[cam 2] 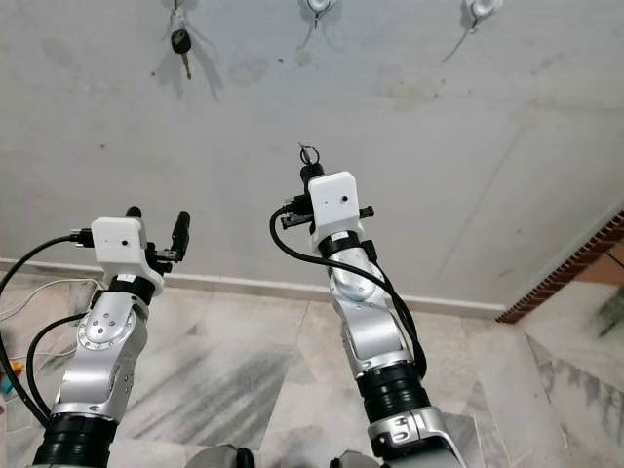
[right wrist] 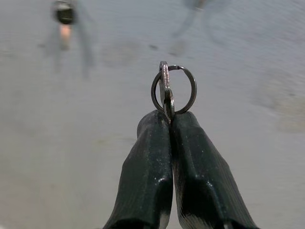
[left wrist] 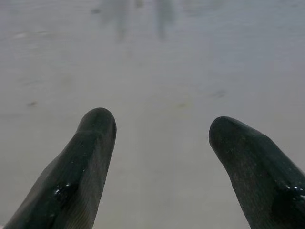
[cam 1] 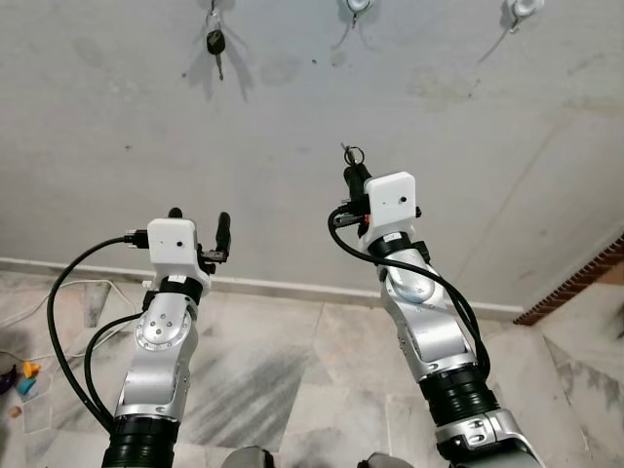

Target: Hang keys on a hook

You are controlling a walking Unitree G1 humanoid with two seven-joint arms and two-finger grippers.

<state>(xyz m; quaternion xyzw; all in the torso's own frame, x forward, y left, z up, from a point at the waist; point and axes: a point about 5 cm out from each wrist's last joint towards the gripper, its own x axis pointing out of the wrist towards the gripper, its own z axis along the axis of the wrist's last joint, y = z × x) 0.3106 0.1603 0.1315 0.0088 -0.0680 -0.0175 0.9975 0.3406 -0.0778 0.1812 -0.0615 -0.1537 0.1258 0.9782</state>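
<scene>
My right gripper (cam 1: pixel 353 168) is raised toward the grey wall, shut on a key with a metal ring (right wrist: pixel 173 88) that sticks up past its fingertips (right wrist: pixel 162 125). The ring (cam 1: pixel 352 153) sits well below the row of white hooks. The middle hook (cam 1: pixel 358 8) is bare, directly above the right gripper. The right hook (cam 1: pixel 524 10) is bare too. A black-headed car key (cam 1: pixel 214 43) hangs from the left hook (cam 1: pixel 214 17). My left gripper (cam 1: pixel 199 222) is held up lower to the left, open, its fingers (left wrist: pixel 90 143) facing blank wall.
A white skirting (cam 1: pixel 292 289) runs where the wall meets the marble floor (cam 1: pixel 292 370). A brick edge (cam 1: pixel 585 278) stands at the right. White cables (cam 1: pixel 58 292) and small coloured items (cam 1: pixel 24 375) lie on the floor at the left.
</scene>
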